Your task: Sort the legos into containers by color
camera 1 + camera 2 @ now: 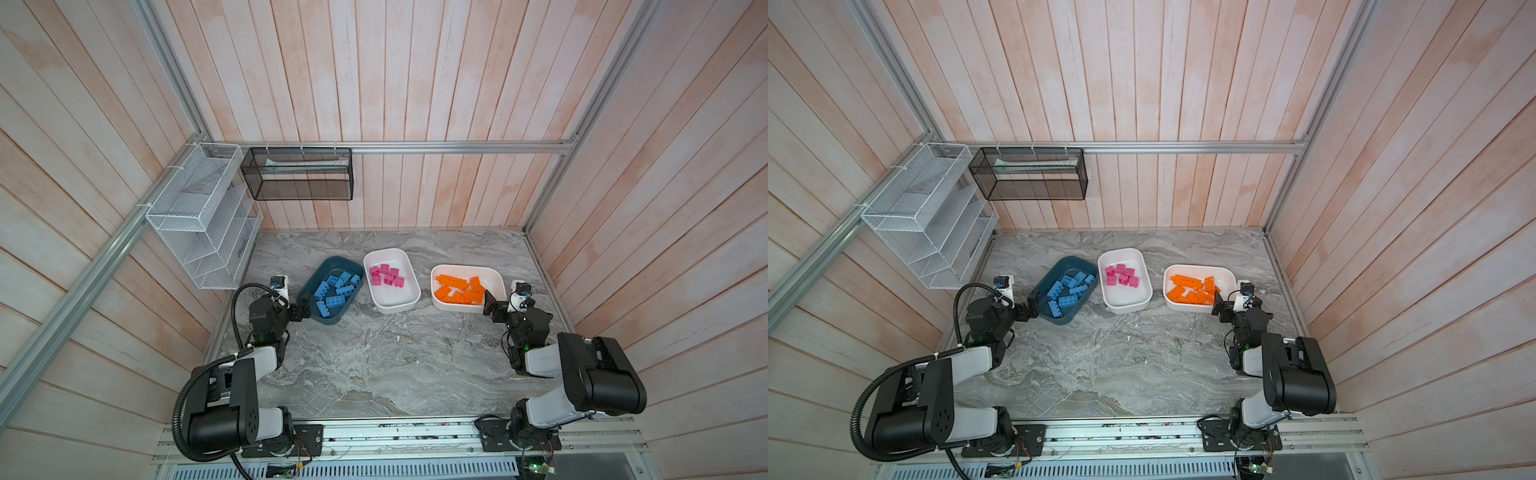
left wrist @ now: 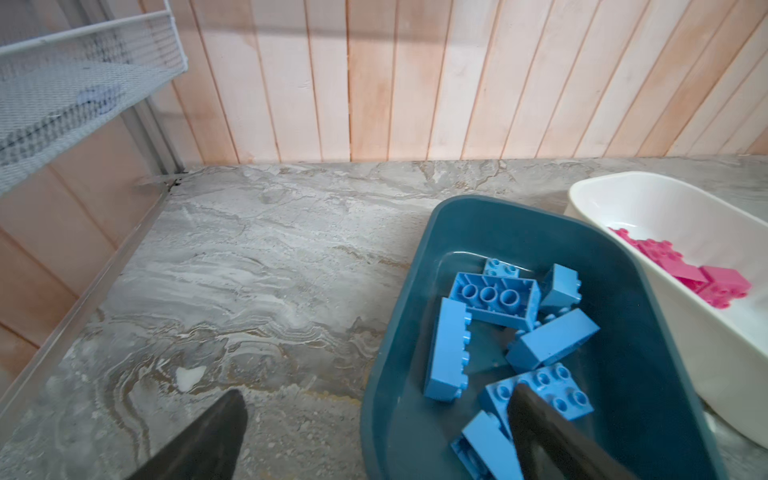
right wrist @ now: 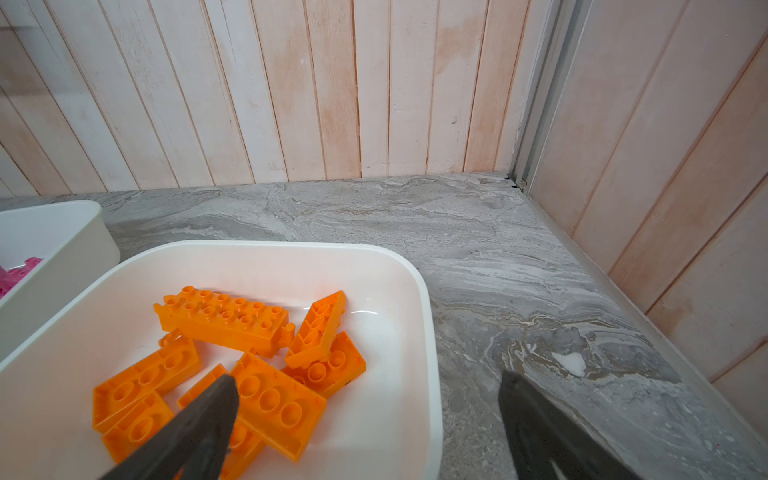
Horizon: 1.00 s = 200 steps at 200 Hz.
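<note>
Closest to me, by the near rail (image 1: 395, 432), the left arm (image 1: 232, 399) and the right arm (image 1: 598, 374) are sitting folded low, each reaching toward a tub on its own side. The left gripper (image 1: 303, 312) is hanging wide apart and empty. In its wrist view one finger is showing over the dark teal tub (image 2: 519, 224) and the other over the marble tabletop (image 1: 395, 361), so it is straddling the line of the tub's left wall. The right gripper (image 1: 490, 301) is doing the same at the right-hand white tub (image 3: 374, 266), spread and carrying nothing.

The blue legos (image 2: 494, 299) are lying jumbled in the teal tub, the pink legos (image 1: 387, 275) are clustering at the far end of the middle white tub (image 1: 395, 301), and the orange legos (image 3: 274, 399) are heaping in the right-hand tub. In both top views I am seeing no brick loose on the marble, though the arms are hiding some of it.

So the sorting is looking finished to me, and the step in hand is getting clear cleanly. Each inner finger is sitting close above bricks; whether it is touching them I cannot tell. Lifting straight up before drawing back would be wise, since a finger dragging sideways could hook a tub wall and tip or slide it, spilling colors together.
</note>
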Each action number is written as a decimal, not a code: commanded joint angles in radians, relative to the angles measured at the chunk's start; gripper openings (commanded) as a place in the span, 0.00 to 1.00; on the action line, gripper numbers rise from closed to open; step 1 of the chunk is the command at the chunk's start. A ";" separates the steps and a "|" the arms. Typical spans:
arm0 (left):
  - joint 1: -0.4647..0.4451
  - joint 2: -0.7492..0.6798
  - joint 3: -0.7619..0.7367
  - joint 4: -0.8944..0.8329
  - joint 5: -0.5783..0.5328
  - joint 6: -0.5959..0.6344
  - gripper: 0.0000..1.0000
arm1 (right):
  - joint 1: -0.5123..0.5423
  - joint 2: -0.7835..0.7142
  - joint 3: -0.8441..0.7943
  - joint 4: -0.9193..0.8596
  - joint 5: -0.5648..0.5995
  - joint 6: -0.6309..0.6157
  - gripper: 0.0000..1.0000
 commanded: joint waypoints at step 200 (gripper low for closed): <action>-0.054 0.152 -0.070 0.348 0.032 -0.026 1.00 | 0.050 -0.007 0.031 -0.032 0.143 -0.017 0.98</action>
